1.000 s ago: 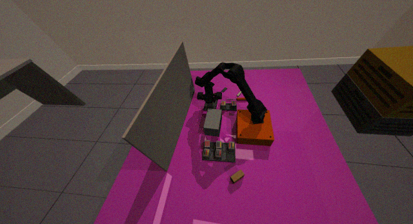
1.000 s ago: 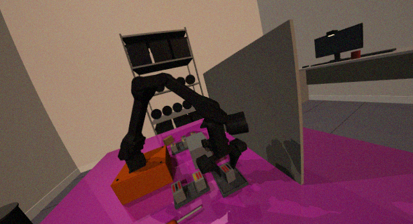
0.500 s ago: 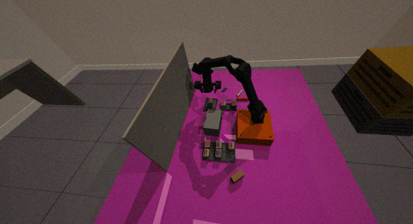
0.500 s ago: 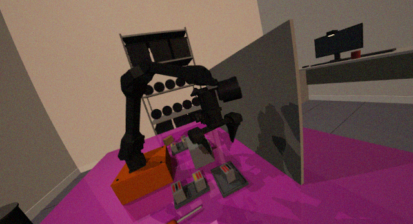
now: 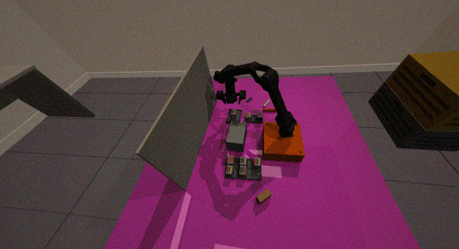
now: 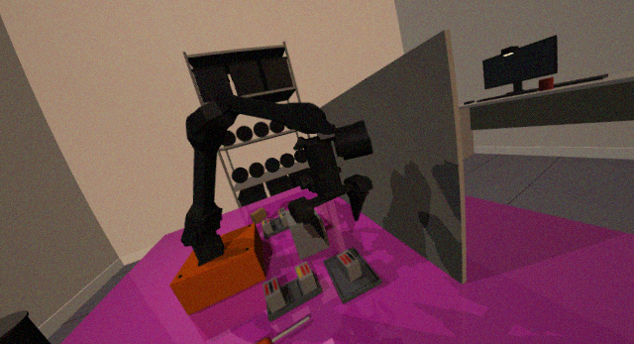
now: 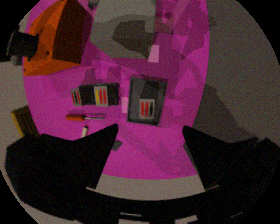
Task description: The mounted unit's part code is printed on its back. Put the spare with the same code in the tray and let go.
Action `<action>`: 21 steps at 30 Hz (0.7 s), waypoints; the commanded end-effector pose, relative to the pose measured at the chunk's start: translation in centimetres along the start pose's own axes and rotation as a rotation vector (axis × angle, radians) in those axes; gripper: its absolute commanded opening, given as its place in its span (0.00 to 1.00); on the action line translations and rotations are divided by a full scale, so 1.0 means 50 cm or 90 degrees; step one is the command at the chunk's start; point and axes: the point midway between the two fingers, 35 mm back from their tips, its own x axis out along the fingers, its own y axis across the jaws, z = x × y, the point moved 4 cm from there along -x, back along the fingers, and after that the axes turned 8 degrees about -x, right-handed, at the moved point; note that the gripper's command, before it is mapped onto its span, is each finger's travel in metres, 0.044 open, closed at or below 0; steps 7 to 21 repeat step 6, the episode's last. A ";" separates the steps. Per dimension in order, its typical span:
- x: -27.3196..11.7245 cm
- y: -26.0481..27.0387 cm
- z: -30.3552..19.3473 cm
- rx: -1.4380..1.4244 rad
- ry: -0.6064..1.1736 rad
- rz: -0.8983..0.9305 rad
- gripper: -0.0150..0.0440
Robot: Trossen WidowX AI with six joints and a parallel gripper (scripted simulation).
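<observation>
A grey spare point(image 5: 234, 113) point(image 6: 350, 266) point(image 7: 147, 108) with red, red and black stripes stands in the dark tray point(image 5: 229, 120) point(image 6: 369, 281) point(image 7: 135, 100). My gripper point(image 5: 233, 102) point(image 6: 338, 228) point(image 7: 151, 128) is wide open and empty, above and off to the outer side of the tray. Two more spares stand in a small dark rack point(image 5: 254, 119) point(image 7: 113, 94) beside the tray. Several striped spares stand in a larger rack point(image 5: 254, 173). A grey block-shaped housing point(image 5: 237, 132) point(image 6: 307, 240) point(image 7: 123, 12) is between the racks. The mounted unit's back code is not readable.
A tall grey panel point(image 5: 179, 123) point(image 6: 396, 111) stands along one side, close to my wrist. The orange base point(image 5: 283, 143) point(image 6: 223, 280) point(image 7: 71, 35) is opposite. A screwdriver point(image 5: 269, 110) point(image 7: 75, 118) lies near the small rack. A tan block point(image 5: 264, 196) lies beyond the larger rack.
</observation>
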 end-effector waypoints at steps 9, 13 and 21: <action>-0.001 0.000 0.000 0.000 0.001 -0.001 1.00; -0.001 0.000 0.000 0.000 0.001 -0.001 1.00; -0.001 0.000 0.000 0.000 0.001 -0.001 1.00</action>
